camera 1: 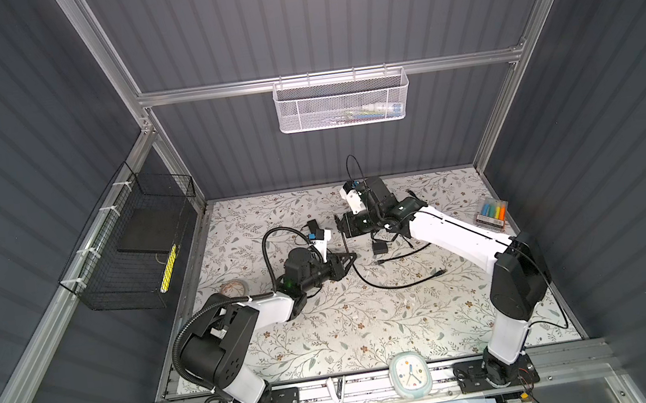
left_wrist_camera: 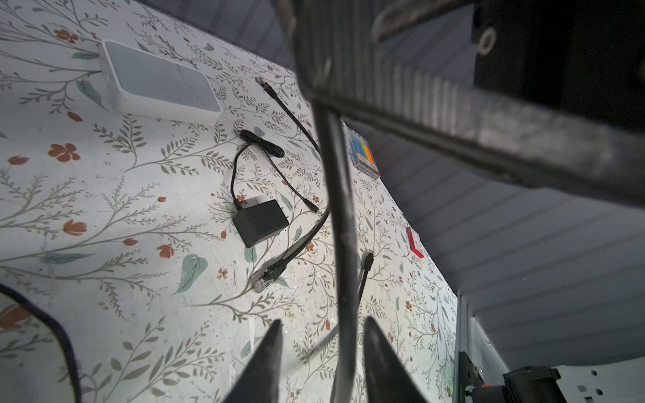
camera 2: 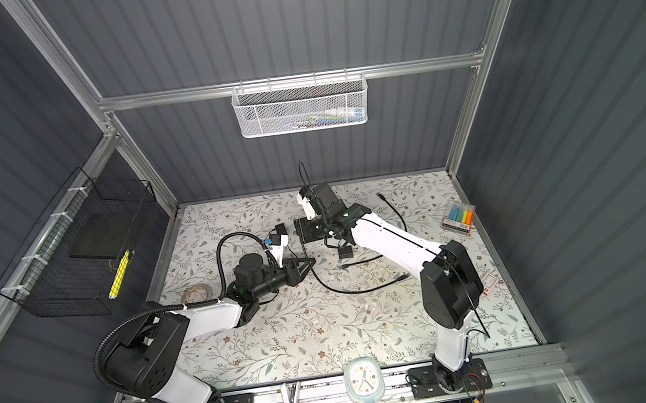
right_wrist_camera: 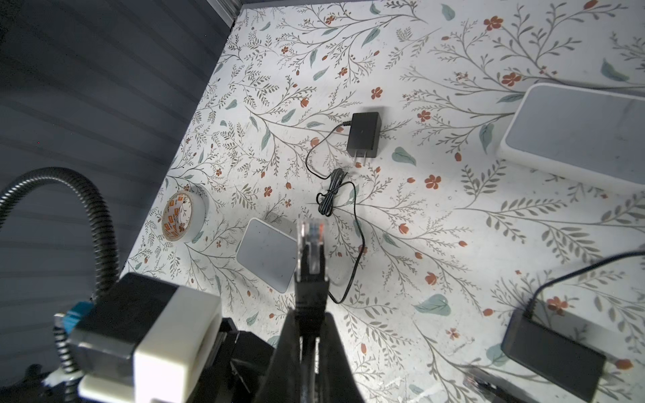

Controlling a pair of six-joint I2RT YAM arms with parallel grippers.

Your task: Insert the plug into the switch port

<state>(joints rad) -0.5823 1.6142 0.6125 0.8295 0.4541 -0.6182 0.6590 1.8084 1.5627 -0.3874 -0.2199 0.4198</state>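
Observation:
My right gripper (right_wrist_camera: 310,308) is shut on the black boot of the plug (right_wrist_camera: 311,244), whose clear tip sticks out ahead of the fingers. Beyond the tip lies a small white switch (right_wrist_camera: 267,254) with a grey top; a larger switch (right_wrist_camera: 576,132) lies further off. I see no port on either. In both top views the right gripper (camera 1: 340,227) hangs over the mat's middle, and the black cable (camera 1: 386,287) trails from it. My left gripper (left_wrist_camera: 324,321) is open around that cable (left_wrist_camera: 343,244), which runs close to one finger. In a top view the left gripper (camera 2: 311,261) sits just below the right one.
Two black power adapters (right_wrist_camera: 363,134) (right_wrist_camera: 553,352) lie on the floral mat (camera 1: 329,335), with thin cords. A second plug end (left_wrist_camera: 268,275) lies loose. A tape roll (right_wrist_camera: 183,216), a marker pack (camera 1: 492,213), a clock (camera 1: 410,376) and a black wire basket (camera 1: 130,251) ring the workspace.

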